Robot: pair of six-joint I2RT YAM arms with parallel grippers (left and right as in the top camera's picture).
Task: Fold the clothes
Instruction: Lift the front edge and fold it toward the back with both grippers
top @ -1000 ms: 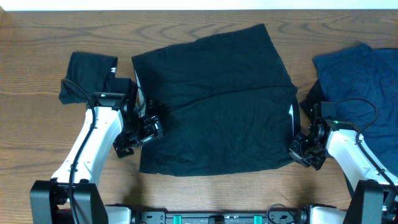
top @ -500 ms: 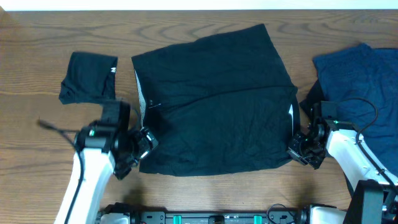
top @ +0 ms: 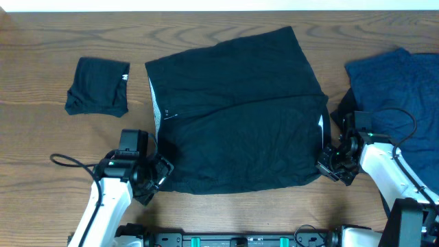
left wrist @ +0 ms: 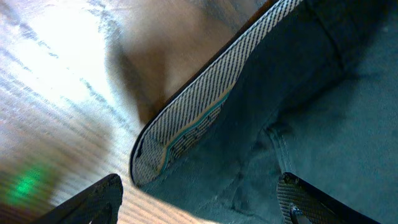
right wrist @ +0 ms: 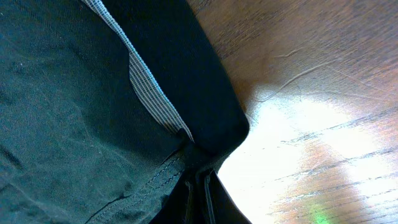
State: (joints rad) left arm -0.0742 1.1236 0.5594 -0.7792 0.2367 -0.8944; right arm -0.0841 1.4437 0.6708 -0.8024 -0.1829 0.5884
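The wooden table (top: pixel 41 41) is brown with a strong, wavy grain. At its middle lies the black garment (top: pixel 240 116), a broad, roughly four-sided spread of soft matte cloth. It is lightly creased, with one long fold line running across it. A finely striped grey-white lining (left wrist: pixel 199 106) shows along its left and right edges.

Just beside its right edge sits the navy garment (top: pixel 398 82), a rumpled, slightly textured blue heap. Just beside the black garment's upper left corner rests the small black garment (top: pixel 98 86), folded into a compact near-square with a white tag at one corner.

The left gripper (top: pixel 161 175) is at the black garment's lower left corner. Its fingertips (left wrist: pixel 93 199) stand wide apart on either side of the rounded striped hem, gripping nothing. The right gripper (right wrist: pixel 199 199) is at the lower right corner, its jaws pressed together and pinching the stitched hem.
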